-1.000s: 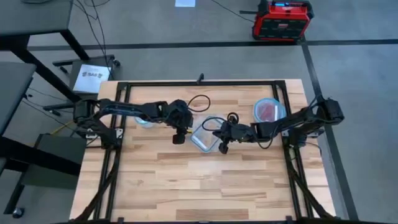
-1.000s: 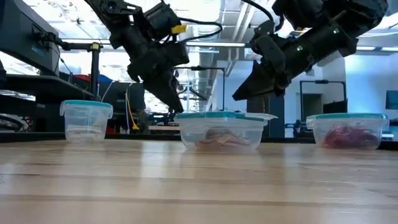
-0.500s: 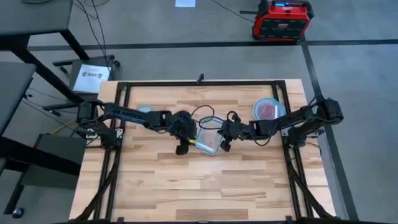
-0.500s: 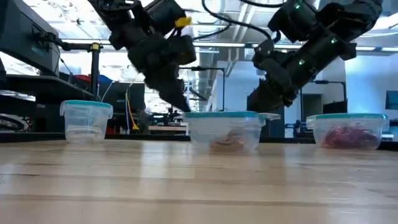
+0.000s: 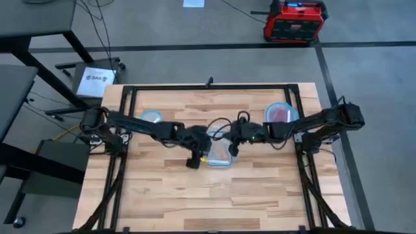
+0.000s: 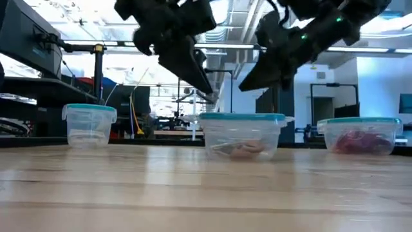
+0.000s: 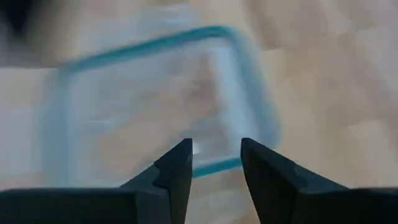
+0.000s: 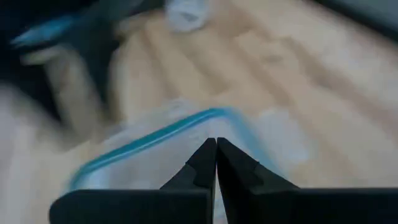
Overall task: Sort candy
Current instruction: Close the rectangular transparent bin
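Wooden table (image 5: 195,195) fills the high view, black frame rails along its edges. Both dark arms reach in from opposite sides and meet near the table's middle.

Three clear blue-rimmed containers stand in a row across the table. Middle container (image 6: 241,134) sits between the two grippers; candy (image 6: 239,150) lies at its bottom, pale and tan wrappers, colours hard to tell through the wall. Right container (image 6: 360,136), near the right arm's base, holds red candy (image 6: 357,142). Left container (image 6: 89,125), near the left arm, stands well apart from the others; contents cannot be told.

Left gripper (image 7: 216,163) hangs above the middle container's near-left corner, fingers parted a narrow gap, nothing between them. In the low view it sits just above the blue rim, tilted.

Right gripper (image 8: 216,163) hovers over the middle container's rim from the other side, fingers pressed together with no gap visible, holding nothing that can be seen.

Red and black box (image 5: 294,21) on the floor beyond the table.
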Controlling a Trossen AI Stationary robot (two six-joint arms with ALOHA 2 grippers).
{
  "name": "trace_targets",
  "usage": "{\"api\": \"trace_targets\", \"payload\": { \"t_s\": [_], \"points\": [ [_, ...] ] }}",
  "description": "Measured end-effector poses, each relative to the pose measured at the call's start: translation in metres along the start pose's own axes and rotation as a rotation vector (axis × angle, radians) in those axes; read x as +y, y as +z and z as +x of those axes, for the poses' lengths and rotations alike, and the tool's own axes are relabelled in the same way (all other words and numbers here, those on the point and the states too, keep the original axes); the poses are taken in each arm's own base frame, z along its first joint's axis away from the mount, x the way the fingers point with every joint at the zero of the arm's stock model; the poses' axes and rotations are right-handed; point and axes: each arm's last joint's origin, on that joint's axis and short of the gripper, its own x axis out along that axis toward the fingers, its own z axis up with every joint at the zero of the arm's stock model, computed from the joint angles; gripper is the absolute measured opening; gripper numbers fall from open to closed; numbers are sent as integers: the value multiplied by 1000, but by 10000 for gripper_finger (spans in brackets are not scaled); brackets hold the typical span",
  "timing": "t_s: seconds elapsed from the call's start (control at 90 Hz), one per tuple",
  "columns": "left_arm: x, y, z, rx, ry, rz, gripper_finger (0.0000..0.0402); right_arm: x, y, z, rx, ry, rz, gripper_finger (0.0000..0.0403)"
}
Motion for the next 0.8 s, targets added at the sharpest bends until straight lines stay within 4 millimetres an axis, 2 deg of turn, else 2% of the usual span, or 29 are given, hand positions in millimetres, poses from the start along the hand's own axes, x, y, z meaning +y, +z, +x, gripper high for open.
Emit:
{"api": "trace_targets", "payload": {
  "t_s": [0.133, 0.233, 0.289, 0.367, 0.533, 0.689, 0.8],
  "points": [
    [38, -20, 5, -6, 8, -64, 123, 16, -26, 13, 94, 17, 24, 0],
    [51, -35, 18, -7, -59, -151, 123, 18, -40, 23, 141, -7, 33, 0],
    [48, -42, 26, 30, -93, -182, 123, 18, -42, 27, 146, -11, 33, 0],
    [39, -37, 29, 19, -114, -198, 123, 16, -43, 27, 157, -13, -21, 0],
    [5, -25, 36, -7, -179, -229, 123, 2, -35, 17, 233, -16, -185, 0],
    [-21, -7, 35, -121, -221, -260, 123, -20, -23, 8, 245, -98, -179, 0],
    [-24, 8, 28, -187, -221, -238, 123, -23, -7, 2, 139, -83, -139, 0]
  ]
}}
